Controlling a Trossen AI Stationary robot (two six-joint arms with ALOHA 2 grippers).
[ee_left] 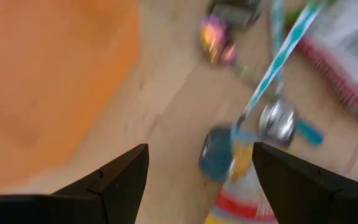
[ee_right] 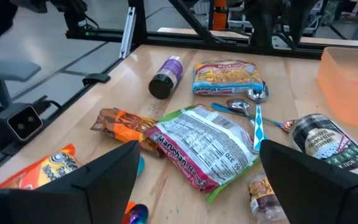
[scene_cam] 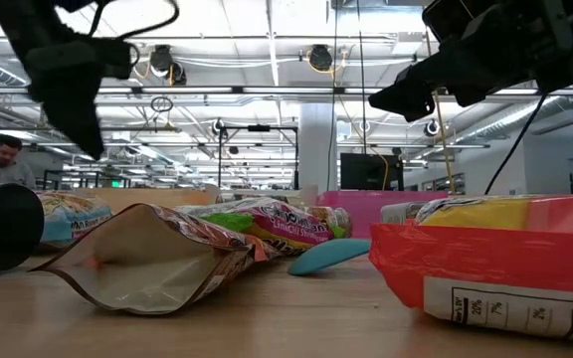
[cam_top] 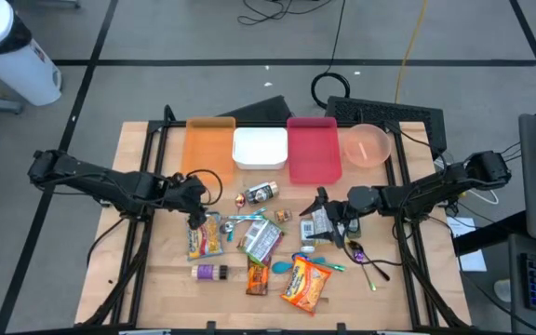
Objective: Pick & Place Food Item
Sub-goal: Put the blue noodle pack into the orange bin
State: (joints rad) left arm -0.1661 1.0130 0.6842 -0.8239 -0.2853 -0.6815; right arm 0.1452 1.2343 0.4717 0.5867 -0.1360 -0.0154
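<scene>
4 containers (cam_top: 261, 149), 2 tools (cam_top: 196, 207)

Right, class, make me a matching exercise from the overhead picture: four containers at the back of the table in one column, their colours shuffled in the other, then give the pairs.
Things:
1. leftmost tray
2. square tub
3. tray right of the tub
4. round bowl

Colours:
A. white
B. pale pink
C. orange
D. deep pink

Pairs: 1-C, 2-A, 3-D, 4-B
</scene>
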